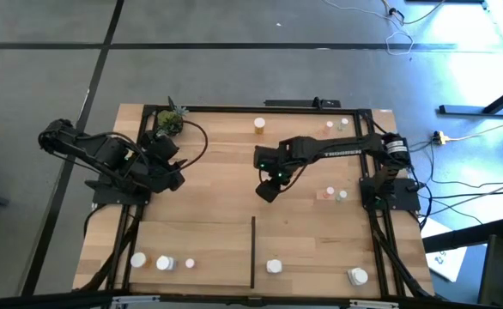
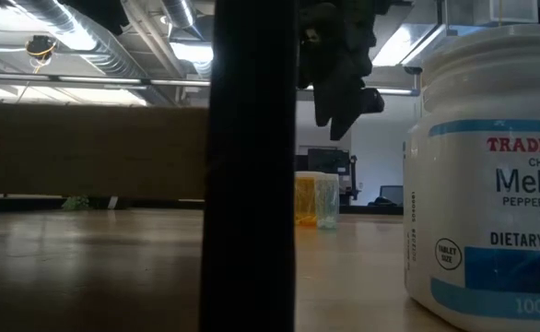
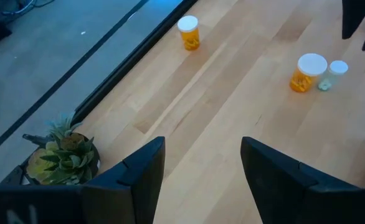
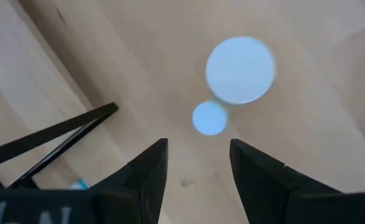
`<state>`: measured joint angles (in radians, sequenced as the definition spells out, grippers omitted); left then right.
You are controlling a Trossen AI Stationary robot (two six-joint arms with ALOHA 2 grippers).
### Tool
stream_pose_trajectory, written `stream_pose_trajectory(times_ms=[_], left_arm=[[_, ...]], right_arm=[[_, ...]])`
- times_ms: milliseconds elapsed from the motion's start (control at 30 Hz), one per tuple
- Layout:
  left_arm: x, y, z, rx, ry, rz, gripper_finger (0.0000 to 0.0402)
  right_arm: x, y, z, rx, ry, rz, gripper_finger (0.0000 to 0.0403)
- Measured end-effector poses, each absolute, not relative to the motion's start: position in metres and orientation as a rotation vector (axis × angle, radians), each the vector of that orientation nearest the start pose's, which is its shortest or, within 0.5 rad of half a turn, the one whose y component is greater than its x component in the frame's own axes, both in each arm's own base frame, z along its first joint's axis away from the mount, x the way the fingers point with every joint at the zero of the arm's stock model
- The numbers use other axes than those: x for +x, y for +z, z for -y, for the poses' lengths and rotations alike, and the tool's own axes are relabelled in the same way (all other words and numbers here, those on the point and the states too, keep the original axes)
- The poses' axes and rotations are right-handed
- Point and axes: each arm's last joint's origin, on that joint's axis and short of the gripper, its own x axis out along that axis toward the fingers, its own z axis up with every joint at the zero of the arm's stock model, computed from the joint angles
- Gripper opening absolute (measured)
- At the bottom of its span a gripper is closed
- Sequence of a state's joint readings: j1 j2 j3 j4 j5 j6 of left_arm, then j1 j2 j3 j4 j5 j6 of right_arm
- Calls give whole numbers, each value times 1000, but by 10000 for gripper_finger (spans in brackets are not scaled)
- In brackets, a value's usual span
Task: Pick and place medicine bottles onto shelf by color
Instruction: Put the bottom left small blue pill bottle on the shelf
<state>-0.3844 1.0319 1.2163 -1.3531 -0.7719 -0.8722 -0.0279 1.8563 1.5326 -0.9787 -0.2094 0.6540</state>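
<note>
- Right gripper (image 1: 268, 190): hanging mid-frame in the high view, fingers parted, grasping nothing.
- Left gripper (image 1: 176, 176): waiting left of centre, fingers parted and empty, beside the potted plant (image 1: 171, 123).
- Medicine bottles: sitting scattered; an orange bottle (image 1: 259, 126) at upper centre, a pair (image 1: 333, 194) at right, a white-capped bottle (image 1: 274, 267) on the table top along the lower edge, right of the divider strip (image 1: 252, 251).
- Step, judging: right arm is between picks; next calls for reaching a remaining bottle and closing on it.
</note>
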Motion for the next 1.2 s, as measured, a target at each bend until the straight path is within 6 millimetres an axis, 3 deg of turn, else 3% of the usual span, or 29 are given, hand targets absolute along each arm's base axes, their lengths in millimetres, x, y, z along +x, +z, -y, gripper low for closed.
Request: stream_pose_trajectory(times_ms=[600,833,1200], left_arm=[[146,353,37,-152,712,-734,204],[146,353,37,-151,713,-734,204],[146,353,37,-155,708,-738,204]], right_arm=[[377,229,3,648,-312,-1325,174],[384,214,1,666,-279,-1360,174],[385,214,1,646,-290,-1344,174]])
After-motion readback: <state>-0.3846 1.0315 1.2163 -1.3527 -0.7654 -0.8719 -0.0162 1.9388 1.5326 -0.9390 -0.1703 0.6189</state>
